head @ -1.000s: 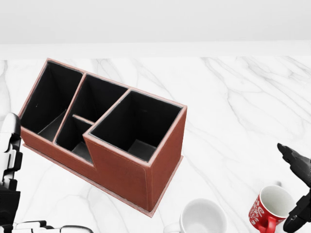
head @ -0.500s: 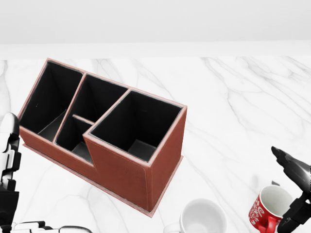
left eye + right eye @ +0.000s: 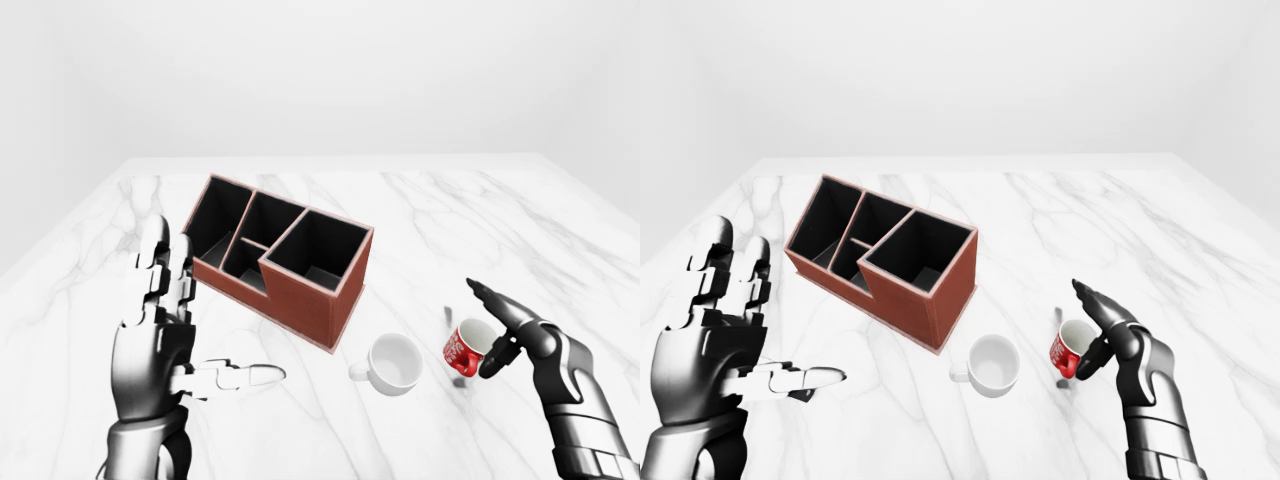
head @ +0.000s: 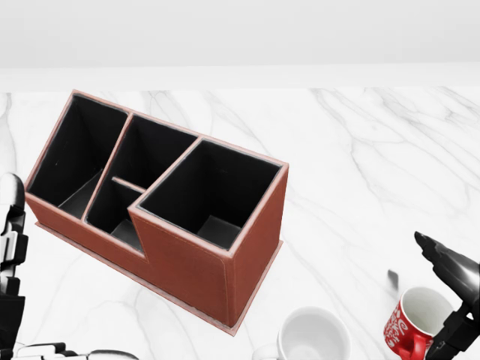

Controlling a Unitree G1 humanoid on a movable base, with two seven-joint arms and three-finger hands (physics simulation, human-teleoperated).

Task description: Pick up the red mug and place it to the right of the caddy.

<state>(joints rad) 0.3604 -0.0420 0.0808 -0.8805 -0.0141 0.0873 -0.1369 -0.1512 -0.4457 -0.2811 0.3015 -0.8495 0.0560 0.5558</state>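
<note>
Left-eye view: the red mug [image 3: 468,347] stands upright on the marble table [image 3: 480,230], at four o'clock from the caddy [image 3: 281,255]. Open-fingered, the right hand [image 3: 505,328] brackets its right side; the left hand [image 3: 165,330] hangs spread, well apart.

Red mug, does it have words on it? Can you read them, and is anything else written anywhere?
The red mug has white curly lettering on its side, but it is too small and blurred to read.
The white mug: no writing.
The caddy: no writing.
</note>
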